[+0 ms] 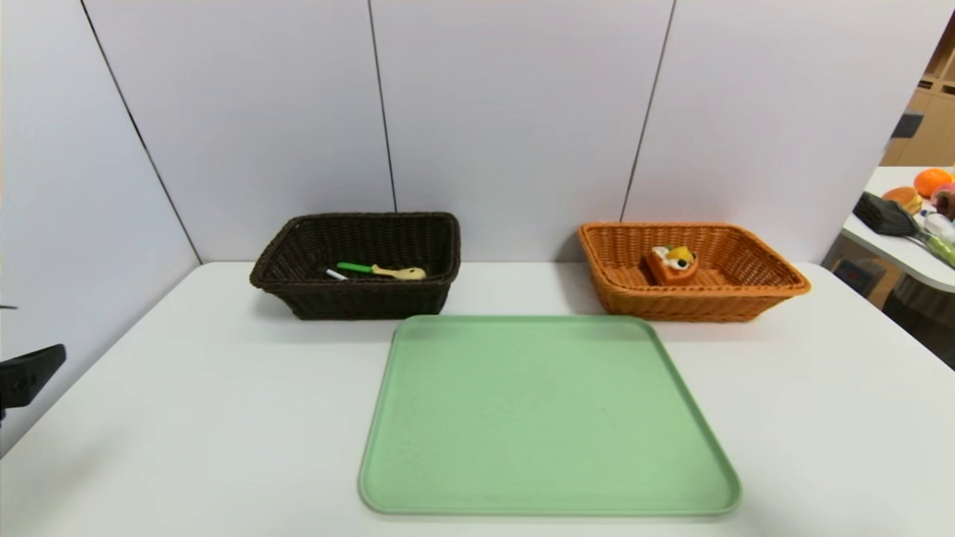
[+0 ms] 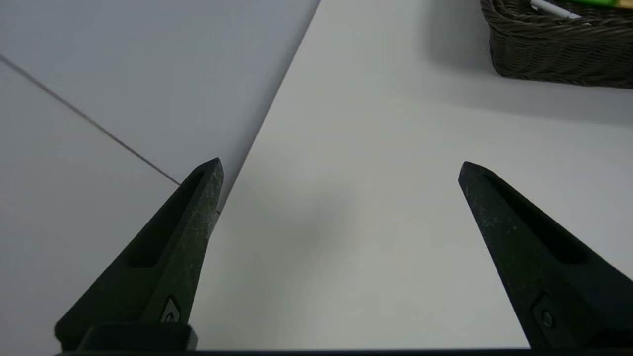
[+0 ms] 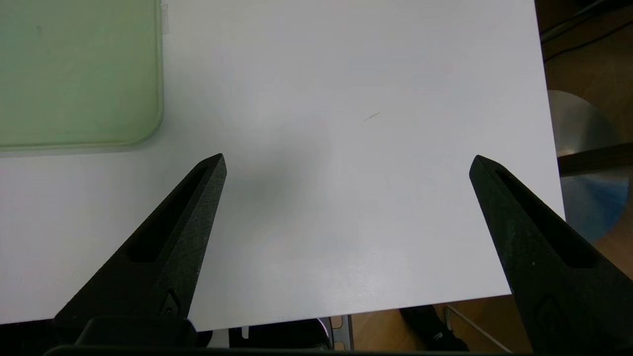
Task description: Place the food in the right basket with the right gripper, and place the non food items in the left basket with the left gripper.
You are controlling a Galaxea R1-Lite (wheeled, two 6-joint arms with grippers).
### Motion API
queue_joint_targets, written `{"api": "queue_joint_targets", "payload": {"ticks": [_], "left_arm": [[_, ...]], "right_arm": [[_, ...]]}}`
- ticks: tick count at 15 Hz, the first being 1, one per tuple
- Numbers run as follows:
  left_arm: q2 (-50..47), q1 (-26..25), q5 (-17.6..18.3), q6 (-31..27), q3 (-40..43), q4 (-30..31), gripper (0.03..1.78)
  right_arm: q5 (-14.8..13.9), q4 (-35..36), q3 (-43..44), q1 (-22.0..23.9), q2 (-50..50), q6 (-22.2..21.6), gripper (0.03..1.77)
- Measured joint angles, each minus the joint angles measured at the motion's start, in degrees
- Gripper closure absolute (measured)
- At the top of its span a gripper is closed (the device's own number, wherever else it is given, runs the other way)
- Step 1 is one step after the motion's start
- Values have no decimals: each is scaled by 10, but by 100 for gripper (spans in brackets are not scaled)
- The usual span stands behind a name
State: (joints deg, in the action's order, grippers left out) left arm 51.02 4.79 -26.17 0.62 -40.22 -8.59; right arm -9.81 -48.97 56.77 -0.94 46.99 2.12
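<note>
Waffle [image 1: 672, 263] sits inside my orange basket [image 1: 776, 287]; spoon [image 1: 388, 271] and pen [image 1: 336, 274] lie side by side in my dark basket [image 1: 358, 304]. Between and before them a green tray [image 1: 548, 418] lies bare on the counter [image 1: 186, 418]. My left hand [image 2: 339, 170] and right hand [image 3: 346, 165] hang released over bare counter, well apart from both baskets.

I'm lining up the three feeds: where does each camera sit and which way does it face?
Head: high, looking down at table, both baskets and tray; left arm at the edge.
Left wrist: behind open left gripper, facing the table's left side and dark basket, shared with head.
Right wrist: behind open right gripper, facing the table's right edge and tray corner.
</note>
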Motion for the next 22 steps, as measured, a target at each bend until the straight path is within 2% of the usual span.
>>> {"api": "queue_joint_targets", "payload": {"ticks": [4,6,9,14,16,18,19,20,22], "left_arm": [[-119,-4,-57,-2,59,10,12],[-175,-5,-69,-3,87,12,12],[-256,-5,-61,-9,132,12,12],[-367,-23,-30,-23,208,27,12],[-410,-31,-1,-29,229,19,12],[-449,-36,72,-40,242,10,12],[-466,-37,104,-50,251,11,12],[-482,-38,121,-57,267,14,12],[-499,-38,139,-74,300,52,12]], "right_arm": [[4,8,-63,-1,-139,-3,10],[5,17,-85,-1,-189,-2,10],[0,59,-124,1,-254,1,10],[-2,70,-161,10,-342,26,10],[0,82,-177,11,-374,31,10],[1,130,-210,11,-407,47,10],[2,165,-235,11,-424,63,10],[1,210,-264,10,-438,79,10],[1,335,-335,10,-455,97,10]]}}
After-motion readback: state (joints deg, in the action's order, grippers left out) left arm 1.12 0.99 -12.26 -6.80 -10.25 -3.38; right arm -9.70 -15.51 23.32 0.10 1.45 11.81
